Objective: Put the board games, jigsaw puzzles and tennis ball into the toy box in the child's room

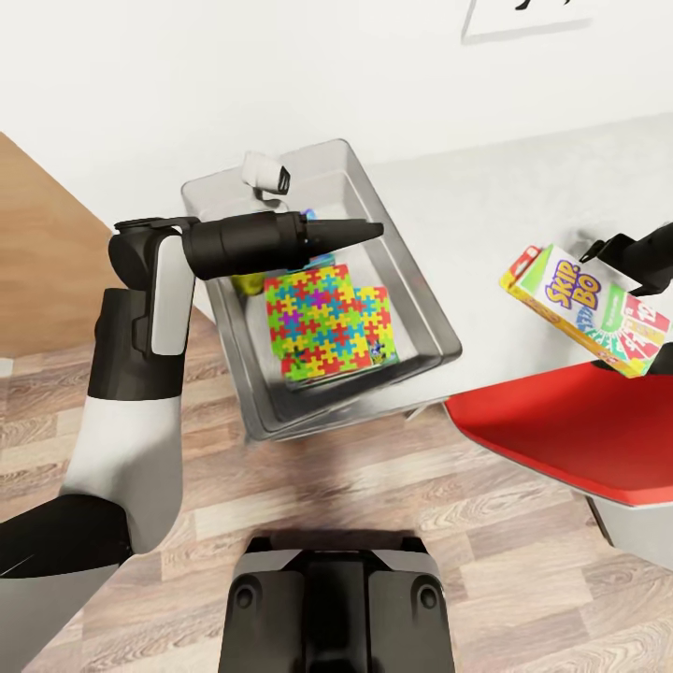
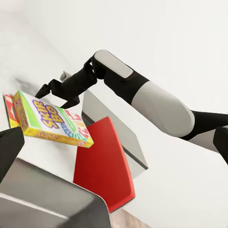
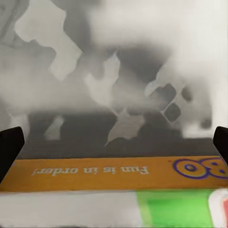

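Right gripper (image 1: 624, 264) has the Skip-Bo box (image 1: 587, 308) clamped by one edge, held up in the air and tilted, clear of the table (image 1: 523, 187) below it. From the left wrist camera you can see it plainly: dark fingers (image 2: 56, 90) pinching the far edge of the box (image 2: 50, 120), lid facing up, yellow side towards us. The right wrist camera looks straight down along the box's orange edge (image 3: 114, 173), with the words "Fun is in order" on it and a finger pad (image 3: 9, 147) at either side, grey blotchy surface beyond.

Off to the side of that gripper, towards the left arm, sits the toy box (image 1: 416, 308) on the table, well apart from the held game. Inside it lie the puzzles (image 1: 322, 322), bright interlocking pieces, stacked a little askew, and a bit of yellow-green beside them, tucked under the left arm, too hidden to name for sure.

The left gripper (image 1: 369, 230) hovers over the bin, pointing across it towards the right arm, nothing in it; fingers are spread wide open. Just below the held game, nearer the robot, a red chair seat (image 1: 570, 425) pokes in beside the table edge.
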Available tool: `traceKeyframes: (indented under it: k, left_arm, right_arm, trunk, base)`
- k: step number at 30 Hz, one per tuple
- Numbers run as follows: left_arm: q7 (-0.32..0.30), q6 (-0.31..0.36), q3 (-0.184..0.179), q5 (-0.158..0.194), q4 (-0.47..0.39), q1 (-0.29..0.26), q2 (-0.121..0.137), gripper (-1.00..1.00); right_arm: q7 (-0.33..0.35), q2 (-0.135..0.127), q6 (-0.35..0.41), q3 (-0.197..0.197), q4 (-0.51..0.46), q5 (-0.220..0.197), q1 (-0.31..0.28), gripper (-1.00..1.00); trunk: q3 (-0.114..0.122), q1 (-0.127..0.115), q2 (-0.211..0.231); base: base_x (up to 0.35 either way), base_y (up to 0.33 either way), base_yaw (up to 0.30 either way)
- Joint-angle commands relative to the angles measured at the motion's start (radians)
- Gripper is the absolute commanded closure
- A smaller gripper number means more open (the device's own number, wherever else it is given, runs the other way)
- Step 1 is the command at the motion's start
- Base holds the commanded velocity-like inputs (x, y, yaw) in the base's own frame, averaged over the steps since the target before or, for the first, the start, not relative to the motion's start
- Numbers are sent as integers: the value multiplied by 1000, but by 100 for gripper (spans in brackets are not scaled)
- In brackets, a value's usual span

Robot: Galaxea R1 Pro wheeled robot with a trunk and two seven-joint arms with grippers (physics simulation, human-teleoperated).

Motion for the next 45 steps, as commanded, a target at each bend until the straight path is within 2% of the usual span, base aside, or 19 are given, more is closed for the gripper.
traceKeyframes:
  k: [1, 9, 45]
  left_arm:
    - [-3, 4, 1, -1, 0, -1, 0, -100]
    - [-3, 4, 0, -2, 0, -1, 0, -100]
    - [-3, 4, 0, -5, 0, -1, 0, -100]
  right_arm:
    - [-10, 0, 1, -3, -1, -10, -1, -100]
    - [-12, 1, 1, -3, -1, -10, -1, -100]
    - [-12, 1, 1, -4, -1, -10, -1, -100]
  trunk:
    - [-1, 0, -2]
    - [-1, 0, -2]
    - [-1, 0, -2]
  base:
    - [-67, 13, 0]
    - [-142, 4, 0]
    - [-17, 69, 0]
